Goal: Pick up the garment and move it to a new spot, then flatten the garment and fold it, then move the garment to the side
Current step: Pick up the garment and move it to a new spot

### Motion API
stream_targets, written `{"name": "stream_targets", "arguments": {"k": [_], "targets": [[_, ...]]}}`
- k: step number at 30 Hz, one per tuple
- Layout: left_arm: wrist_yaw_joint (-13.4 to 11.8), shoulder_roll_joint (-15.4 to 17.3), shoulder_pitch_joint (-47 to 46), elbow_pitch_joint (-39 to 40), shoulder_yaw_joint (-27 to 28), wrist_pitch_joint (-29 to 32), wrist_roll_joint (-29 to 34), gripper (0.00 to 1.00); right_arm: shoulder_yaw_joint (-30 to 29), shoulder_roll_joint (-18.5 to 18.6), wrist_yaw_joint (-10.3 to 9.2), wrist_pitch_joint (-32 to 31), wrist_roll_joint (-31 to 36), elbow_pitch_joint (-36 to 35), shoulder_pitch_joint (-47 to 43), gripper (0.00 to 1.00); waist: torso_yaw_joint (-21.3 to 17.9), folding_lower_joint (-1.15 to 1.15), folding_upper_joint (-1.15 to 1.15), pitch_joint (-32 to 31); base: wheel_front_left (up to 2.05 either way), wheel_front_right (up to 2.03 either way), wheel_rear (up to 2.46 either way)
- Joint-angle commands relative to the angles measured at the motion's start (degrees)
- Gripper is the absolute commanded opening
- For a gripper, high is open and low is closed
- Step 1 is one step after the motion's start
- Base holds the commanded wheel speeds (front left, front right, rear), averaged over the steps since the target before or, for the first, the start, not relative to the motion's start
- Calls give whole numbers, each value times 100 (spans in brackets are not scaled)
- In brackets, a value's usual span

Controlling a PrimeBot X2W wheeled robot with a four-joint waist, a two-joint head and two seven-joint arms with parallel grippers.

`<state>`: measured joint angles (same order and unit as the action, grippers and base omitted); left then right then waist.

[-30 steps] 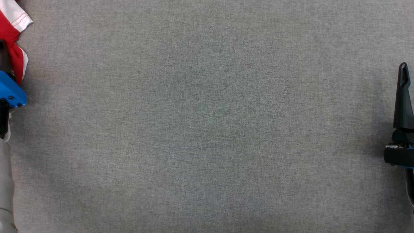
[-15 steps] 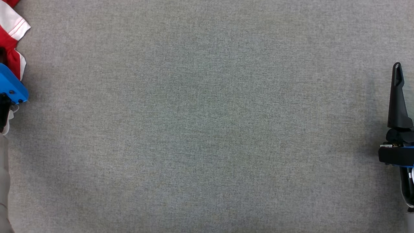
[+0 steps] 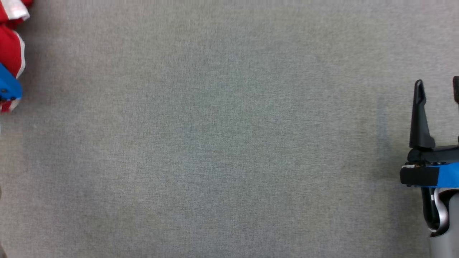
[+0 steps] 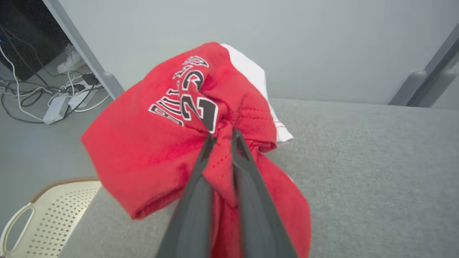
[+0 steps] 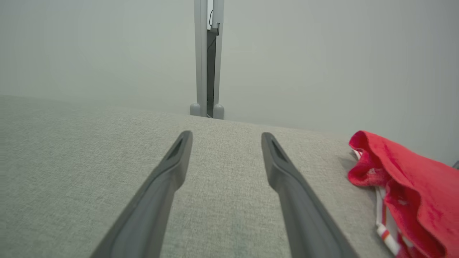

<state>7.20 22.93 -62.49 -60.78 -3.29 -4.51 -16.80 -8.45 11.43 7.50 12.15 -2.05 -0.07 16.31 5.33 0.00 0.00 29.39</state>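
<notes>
Pinching a fold of the red jersey (image 4: 143,154), my left claw (image 4: 223,136) has its two dark fingers pressed nearly together, and the cloth is squeezed between the tips. The jersey is bunched up around these tips. Black and white letters and the number 23 are on the crumpled top, and a white part (image 4: 251,71) shows behind the red. The jersey sits at the left edge of the grey fabric table (image 4: 358,161); in the head view it is at the far upper left corner. Whether the whole jersey is lifted from the table I cannot tell. Below the table edge, at my left, I see the corner of a cream perforated basket (image 4: 53,211). Farther, on the floor, lie cables and a white power strip (image 4: 53,111), and behind the table stands a pale wall (image 4: 251,28).

My right claw (image 5: 226,138) is spread wide, holding nothing, and both fingers point over the bare table. Another red garment lies well apart from it, at the right side of the right wrist view. Beyond the table a grey post (image 5: 207,57) stands against the wall.
</notes>
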Motion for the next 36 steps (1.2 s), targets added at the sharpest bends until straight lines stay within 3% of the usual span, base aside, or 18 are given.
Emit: {"name": "stream_targets", "arguments": {"k": [1,9,18,28,36], "targets": [[-40,18,-92,91,-44,-154,67,0,21,-61,-2,57,-21,77,34,100,-110,0,0,-226,0,0,0],[-81,-208,-416,777,-442,-621,352,0,127,-340,-2,215,-55,457,-61,100,-468,0,0,-789,0,0,0],[-36,-596,-534,1882,-979,-531,549,0,264,-624,-2,295,-125,864,-85,100,-1248,0,0,-1270,0,0,0],[-20,-1201,102,3125,-1594,-155,491,0,301,-809,-2,300,-231,914,-196,100,-1987,0,0,-1445,0,0,0],[-17,-1539,1008,3538,-2212,-30,475,0,259,-854,-2,301,-248,887,-265,100,-2098,0,0,-1461,0,0,0]]}}
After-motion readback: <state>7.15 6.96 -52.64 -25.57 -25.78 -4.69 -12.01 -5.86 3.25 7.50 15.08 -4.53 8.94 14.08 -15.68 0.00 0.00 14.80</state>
